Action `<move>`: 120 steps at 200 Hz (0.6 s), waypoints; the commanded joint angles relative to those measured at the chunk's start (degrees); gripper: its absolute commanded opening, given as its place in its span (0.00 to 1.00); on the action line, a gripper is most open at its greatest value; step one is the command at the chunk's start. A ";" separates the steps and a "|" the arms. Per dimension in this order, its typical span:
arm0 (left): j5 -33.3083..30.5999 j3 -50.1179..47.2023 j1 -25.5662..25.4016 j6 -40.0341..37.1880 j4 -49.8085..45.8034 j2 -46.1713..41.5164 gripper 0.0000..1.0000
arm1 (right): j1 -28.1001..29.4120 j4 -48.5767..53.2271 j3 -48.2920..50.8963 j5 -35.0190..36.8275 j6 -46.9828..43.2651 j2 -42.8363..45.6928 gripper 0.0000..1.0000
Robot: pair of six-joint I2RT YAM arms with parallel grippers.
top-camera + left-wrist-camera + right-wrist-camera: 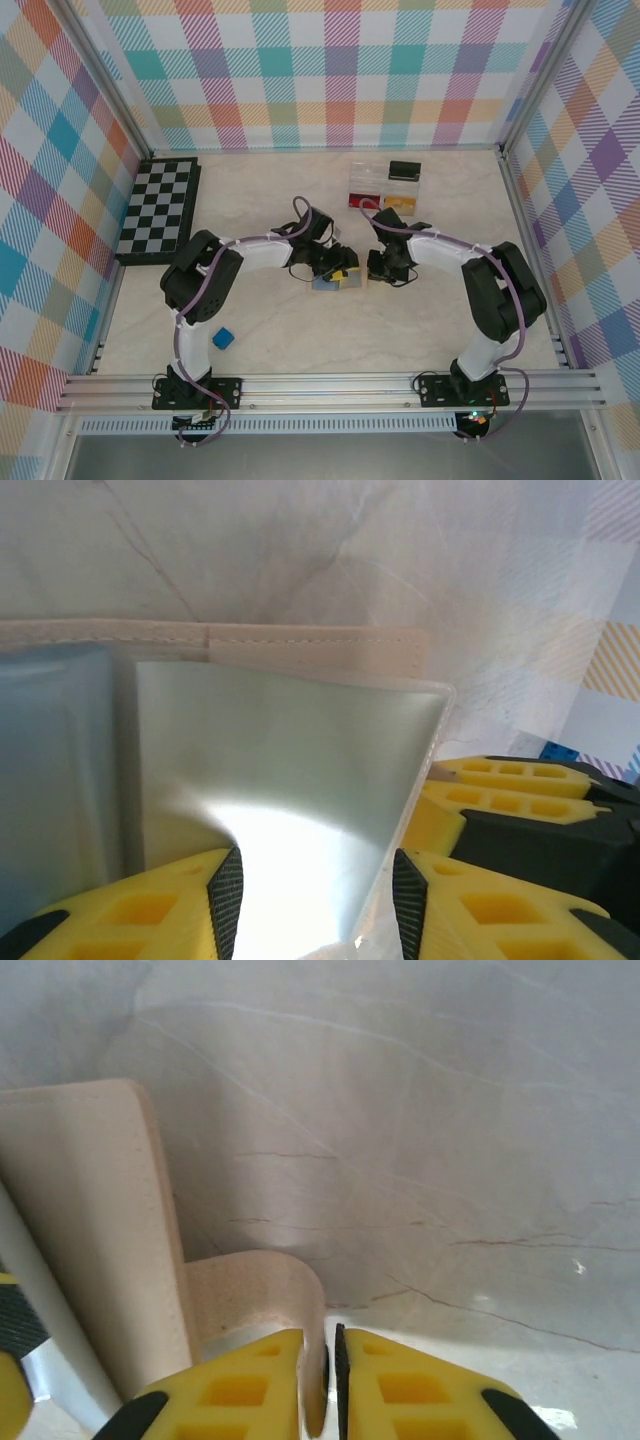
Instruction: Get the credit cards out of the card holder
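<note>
card holder (328, 284): sits about mid-counter, right between the two arms' tips. From the top we see a bluish patch with tan next to it.

left fingers (150, 910): apart. From the left wrist we see a glossy pale panel of the holder running into the gap between the black pads, with a tan stitched edge along its far side and light blue lining off to the left. We honestly can't tell if the pads touch the panel.

right fingers (240, 1390): nearly together, with a curled tan corner of the holder sitting between them. A thin dark sliver shows beside that corner, so we can't say whether it's actually pinched or just sitting in there. A bigger tan panel stands tilted just to the left.

both sets of fingers: close together. The right ones' yellow tips show just beside the glossy panel in the left wrist view.

counter (330, 340): pale, marble-looking.

chessboard (160, 210): far left, well apart from the holder.

blue cube (222, 339): near the left arm's base, on its own.

clear compartment box (388, 185): toward the back, behind the right arm's tip.
</note>
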State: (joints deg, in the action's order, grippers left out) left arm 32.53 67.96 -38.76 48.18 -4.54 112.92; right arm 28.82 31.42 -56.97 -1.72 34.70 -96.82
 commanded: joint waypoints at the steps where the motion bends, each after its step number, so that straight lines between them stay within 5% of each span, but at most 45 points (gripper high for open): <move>1: -1.95 -0.45 -0.87 -0.85 -1.25 1.13 0.45 | -0.82 -0.44 1.19 1.85 1.22 5.33 0.23; 70: -4.74 -0.10 -1.73 -0.82 -4.29 2.55 0.39 | -0.72 -2.01 0.95 -4.31 -2.00 12.87 0.28; 120: -5.51 -0.42 -1.83 -0.37 -5.59 2.91 0.29 | 0.71 -4.66 -0.77 -9.33 -0.28 6.67 0.09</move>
State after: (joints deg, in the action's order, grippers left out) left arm 28.88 68.03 -39.68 48.16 -5.43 113.54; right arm 28.84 29.12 -56.03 -6.68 33.74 -87.33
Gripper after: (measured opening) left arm 0.313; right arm 0.137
